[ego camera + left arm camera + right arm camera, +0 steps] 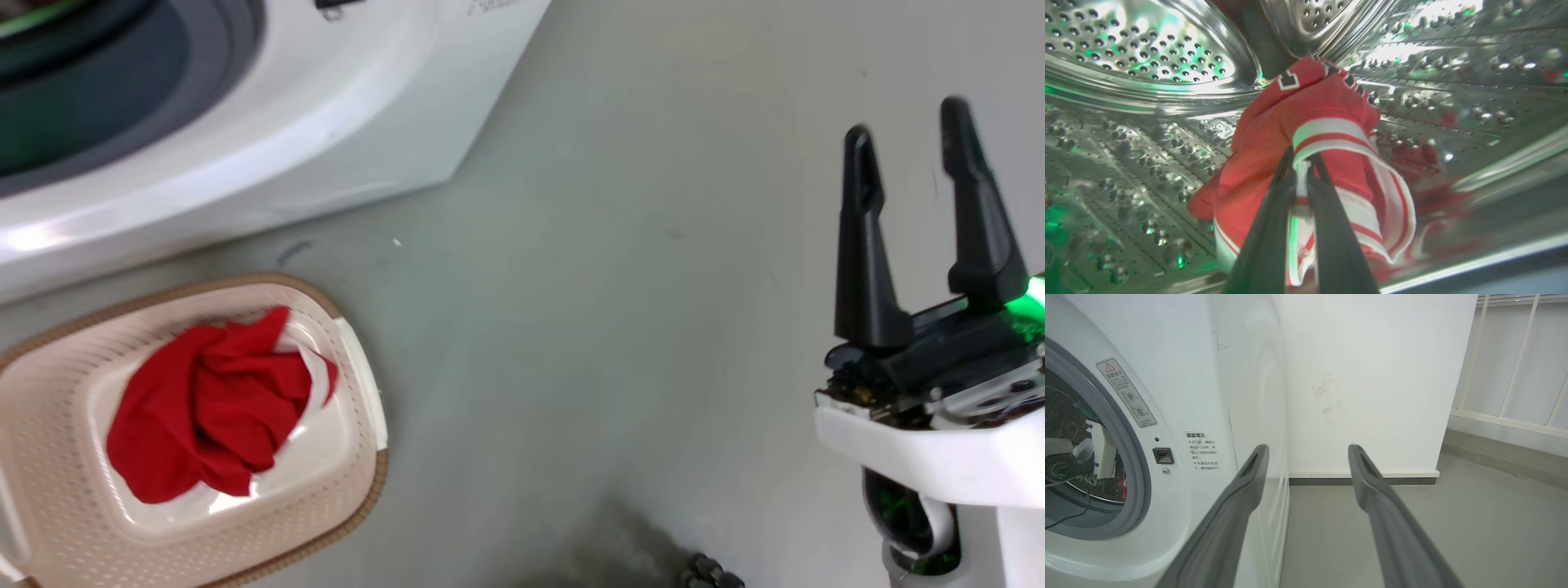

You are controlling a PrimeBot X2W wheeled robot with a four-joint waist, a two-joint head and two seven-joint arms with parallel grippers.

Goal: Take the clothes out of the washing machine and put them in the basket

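The left gripper (1301,158) reaches deep into the perforated steel drum (1147,53) of the washing machine (351,114), its jaws closed on a narrow fold of white-striped trim on the red jersey (1310,110), and the bulk of the cloth is bunched beyond them against the drum wall. The hold looks thin: it takes an edge and not the body of the garment, so the weight of the trailing fabric could likely pull the trim free as the arm draws back. The loose part may also catch on the raised rib at the far side of the drum or drag over the grey door seal (1137,490), which could stall the pull or strip the jersey from the jaws. The basket (363,490) sits low on the floor (620,327), near and left, just in front of the machine, with another red garment (204,400) already heaped in it. A long dangling jersey could drape over its rim or land on the floor. The right gripper (906,122), jaws open and empty, hangs to the right, well apart from the basket, too far off to help.
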